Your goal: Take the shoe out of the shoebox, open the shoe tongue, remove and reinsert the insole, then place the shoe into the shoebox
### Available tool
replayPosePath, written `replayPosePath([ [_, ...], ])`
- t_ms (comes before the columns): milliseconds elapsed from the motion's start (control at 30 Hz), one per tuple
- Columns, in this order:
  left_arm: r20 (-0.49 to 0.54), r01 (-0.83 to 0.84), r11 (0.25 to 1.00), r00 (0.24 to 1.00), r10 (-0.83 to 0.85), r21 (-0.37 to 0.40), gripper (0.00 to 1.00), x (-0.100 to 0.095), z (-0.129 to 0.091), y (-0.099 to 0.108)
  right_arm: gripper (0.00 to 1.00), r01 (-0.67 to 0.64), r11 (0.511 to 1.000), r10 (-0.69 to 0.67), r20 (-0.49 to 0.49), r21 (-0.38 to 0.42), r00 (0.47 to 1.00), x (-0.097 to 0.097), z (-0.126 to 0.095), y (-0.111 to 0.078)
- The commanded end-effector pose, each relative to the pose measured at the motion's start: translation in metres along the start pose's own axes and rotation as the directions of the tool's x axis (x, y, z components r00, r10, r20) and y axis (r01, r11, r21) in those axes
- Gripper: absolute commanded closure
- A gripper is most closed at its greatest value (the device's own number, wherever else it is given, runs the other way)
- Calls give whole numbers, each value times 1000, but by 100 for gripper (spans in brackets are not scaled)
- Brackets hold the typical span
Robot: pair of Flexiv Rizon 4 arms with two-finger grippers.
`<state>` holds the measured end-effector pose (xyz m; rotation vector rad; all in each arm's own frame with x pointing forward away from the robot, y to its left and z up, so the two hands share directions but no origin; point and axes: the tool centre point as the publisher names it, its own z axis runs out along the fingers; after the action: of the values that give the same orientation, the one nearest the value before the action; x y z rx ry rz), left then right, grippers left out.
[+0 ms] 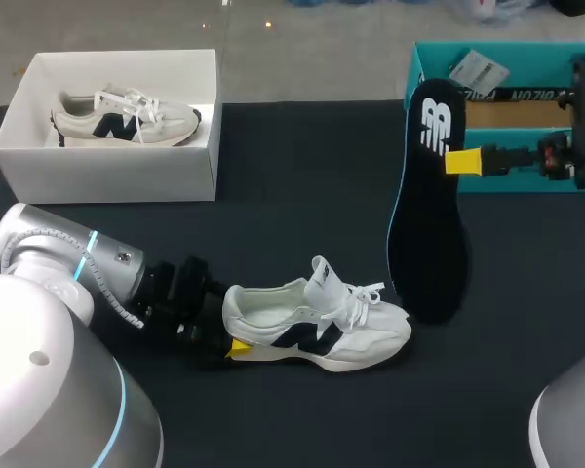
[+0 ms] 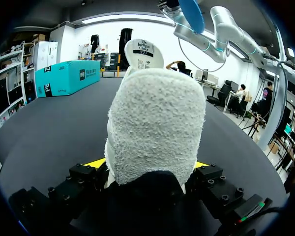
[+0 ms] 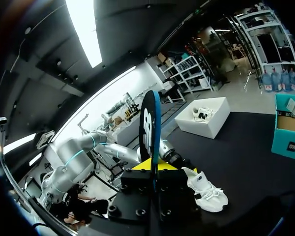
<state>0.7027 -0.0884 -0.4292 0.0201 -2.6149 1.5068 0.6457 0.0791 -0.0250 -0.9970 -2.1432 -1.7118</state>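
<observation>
A white shoe (image 1: 317, 327) with a dark side mark is seen lying upright on the dark desk (image 1: 302, 175), near the front edge around the middle, with its toe turned toward the right edge. Its heel is pinched from both sides by the left gripper (image 1: 236, 347), whose yellow tips are pressed against the two sides of the heel (image 2: 155, 123) in the left wrist view. A black insole (image 1: 427, 205) is held up in the air over the right part of the desk, beside the toe of the shoe; it is clamped near its heel end between the fingers of the right gripper (image 1: 463, 161). In the right wrist view the insole (image 3: 148, 128) is seen edge-on, rising ahead of the closed yellow tips (image 3: 152, 165). A white shoebox (image 1: 117, 171) is set at the far left corner, with a second shoe (image 1: 127, 117) inside it. A teal box (image 1: 507, 185) is placed at the far right corner.
</observation>
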Motion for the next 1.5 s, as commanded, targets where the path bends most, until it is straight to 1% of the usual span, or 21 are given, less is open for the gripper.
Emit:
replayPosePath([
  [33, 0, 1, 1000, 1000, -1, -3, 100, 0, 3, 2, 100, 17, 1000, -17, 5, -5, 1000, 11, -14, -3],
  [200, 0, 1, 1000, 1000, -1, -3, 100, 0, 3, 2, 100, 29, 1000, -29, 1, 11, 1000, 19, -13, -4],
  [367, 0, 1, 1000, 1000, -1, -3, 100, 0, 3, 2, 100, 27, 999, -28, 12, 39, 1000, 22, -6, -16],
  [500, 0, 1, 1000, 1000, -1, -3, 100, 0, 3, 2, 100, 24, 999, -25, 19, 47, 1000, 23, -5, -22],
  [667, 0, 1, 1000, 1000, -1, -3, 100, 0, 3, 2, 100, 23, 999, -24, 39, 23, 999, 26, -9, -27],
  [800, 0, 1, 1000, 1000, -1, -3, 100, 0, 3, 2, 100, 27, 1000, -27, 21, -7, 999, 29, -11, -33],
  [967, 0, 1, 1000, 1000, -1, -3, 100, 0, 3, 2, 100, 12, 1000, -12, 24, -2, 1000, 29, -10, -40],
  [1067, 0, 1, 1000, 1000, -1, -3, 100, 0, 3, 2, 100, -1, 1000, 1, 41, 1, 999, 28, -10, -42],
  [1500, 0, 1, 1000, 1000, -1, -3, 100, 0, 3, 2, 100, -1, 1000, 1, 41, 1, 999, 28, -10, -42],
])
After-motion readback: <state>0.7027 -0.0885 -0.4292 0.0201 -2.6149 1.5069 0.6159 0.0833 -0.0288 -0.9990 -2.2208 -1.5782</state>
